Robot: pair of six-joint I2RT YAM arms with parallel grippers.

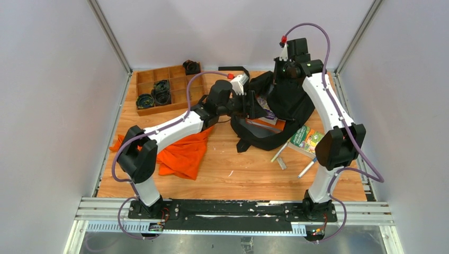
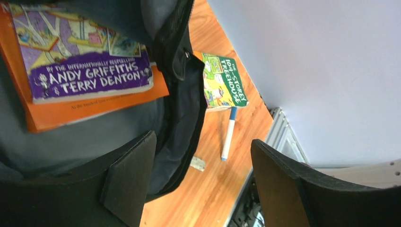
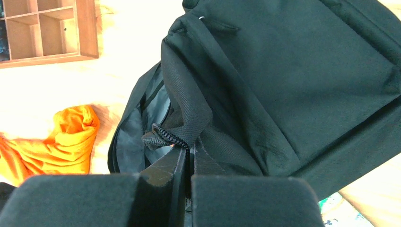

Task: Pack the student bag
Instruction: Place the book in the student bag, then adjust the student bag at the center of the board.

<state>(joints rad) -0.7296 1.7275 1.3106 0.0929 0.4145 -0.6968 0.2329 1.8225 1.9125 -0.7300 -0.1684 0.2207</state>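
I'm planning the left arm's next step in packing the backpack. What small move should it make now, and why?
Probably move the left end effector to the edge of the backpack's mouth and close it there: its jaws stand open and empty, the purple book already lies inside, the right end effector pinches the opening's edge, and the green Treehouse book waits on the table.

black student bag (image 1: 288, 100) open just right of centre

we see a large, soft black fabric backpack slumped on the wooden table (image 1: 238, 174), just right of centre. its zippered mouth gapes toward the left and shows grey lining. one shoulder strap (image 1: 265, 140) loops out over the wood toward the near side.
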